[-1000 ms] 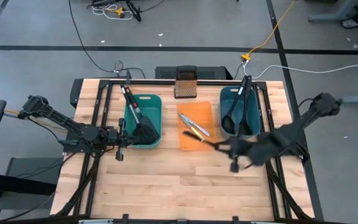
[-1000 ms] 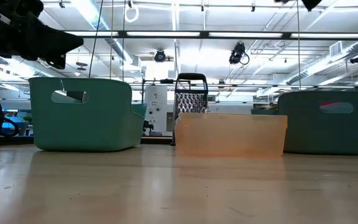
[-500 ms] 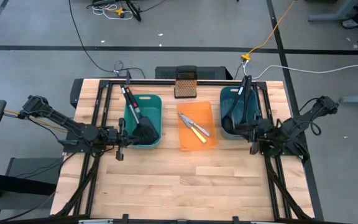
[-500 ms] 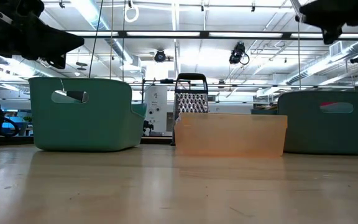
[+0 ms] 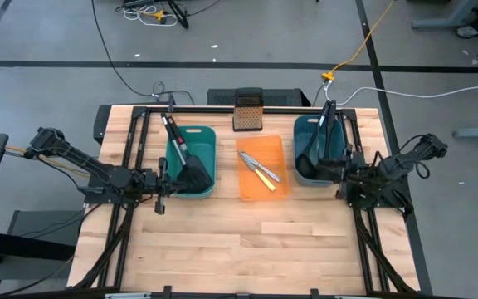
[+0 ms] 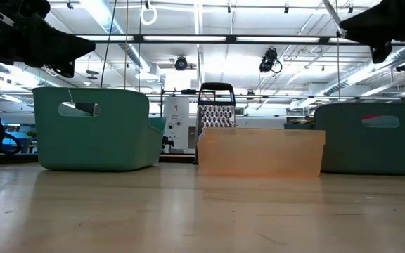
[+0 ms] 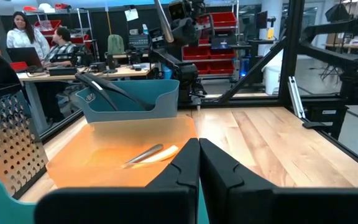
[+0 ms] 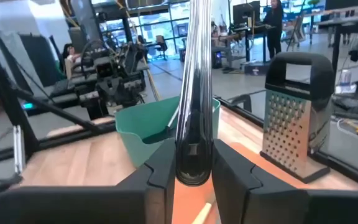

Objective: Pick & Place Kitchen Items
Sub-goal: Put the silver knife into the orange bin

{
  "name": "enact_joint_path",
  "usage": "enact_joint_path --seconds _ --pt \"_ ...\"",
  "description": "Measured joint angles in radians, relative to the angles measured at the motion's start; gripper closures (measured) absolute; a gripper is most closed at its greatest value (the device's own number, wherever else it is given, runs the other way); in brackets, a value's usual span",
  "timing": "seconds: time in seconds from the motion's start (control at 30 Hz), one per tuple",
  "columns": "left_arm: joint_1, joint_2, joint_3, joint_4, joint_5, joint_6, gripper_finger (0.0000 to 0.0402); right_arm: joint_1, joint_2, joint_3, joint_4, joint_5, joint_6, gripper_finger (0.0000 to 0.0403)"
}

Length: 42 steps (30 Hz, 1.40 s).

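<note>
The right gripper [image 5: 340,174] hovered beside the right teal plastic bin [image 5: 305,133], its fingers clamped on a long, shiny metal utensil. The utensil was probably about to be released there; the next move calls for opening over the bin. The left gripper [image 5: 161,184] waited by the left teal bin [image 5: 210,137], fingers pressed together, holding nothing.

Counted: two teal bins [image 5: 191,159] [image 5: 320,148], one orange tray [image 5: 263,169] holding two knives [image 5: 260,169], one box grater [image 5: 248,111], two robot arms [image 5: 90,173] [image 5: 388,172].
</note>
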Motion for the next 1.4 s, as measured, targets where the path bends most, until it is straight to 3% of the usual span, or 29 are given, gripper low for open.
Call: enact_joint_path --seconds 0.23,0.47,0.77,1.07,1.4 --pt "0.0 0.0 0.0 0.001 -0.004 0.001 0.0386 -0.065 0.28 0.145 -0.059 -0.086 0.187 0.0324" --pt "0.0 0.0 0.001 0.01 -0.004 0.001 0.0392 -0.259 0.692 0.454 -0.506 -0.349 0.527 0.0324" --pt "0.0 0.0 0.002 0.01 -0.004 0.0 0.0389 -0.509 1.062 0.758 -0.825 -0.652 0.517 0.0324" --pt "0.0 0.0 0.002 0.01 -0.004 0.0 0.0392 -0.647 1.324 0.813 -0.729 -0.794 0.476 0.0324" --pt "0.0 0.0 0.002 0.009 -0.004 -0.002 0.039 -0.666 1.506 0.813 -0.666 -0.868 0.529 0.0324"
